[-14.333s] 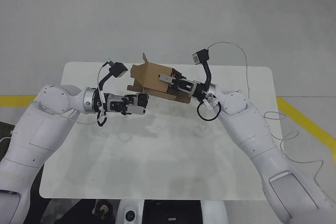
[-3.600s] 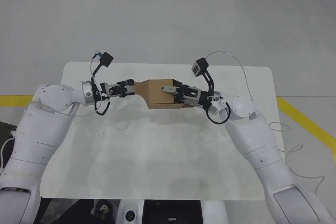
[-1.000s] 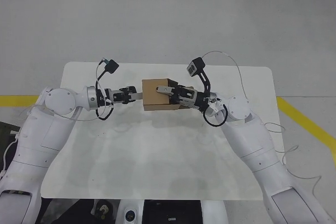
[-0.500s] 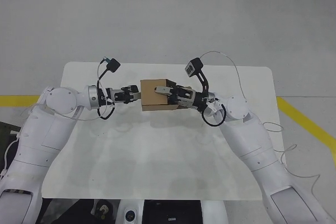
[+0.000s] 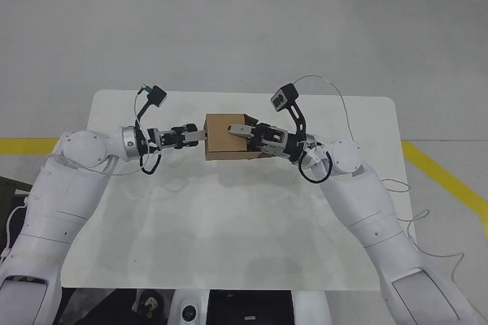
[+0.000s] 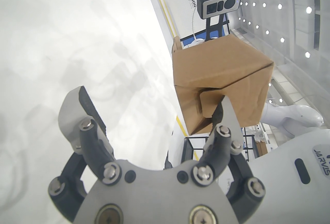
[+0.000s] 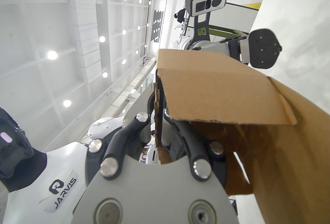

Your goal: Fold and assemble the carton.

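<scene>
My right gripper (image 5: 237, 132) is clamped on the right-end wall of the carton (image 5: 224, 140), holding it off the table (image 5: 228, 244) near the middle of the far edge. My left gripper (image 5: 197, 136) is open, with one fingertip (image 6: 229, 116) touching the left-end flap (image 6: 208, 103). Looks like the flap-tuck step: next, push the flap flush while the right braces. The far edge is close, and there is plenty of bare surface toward the near edge.
</scene>
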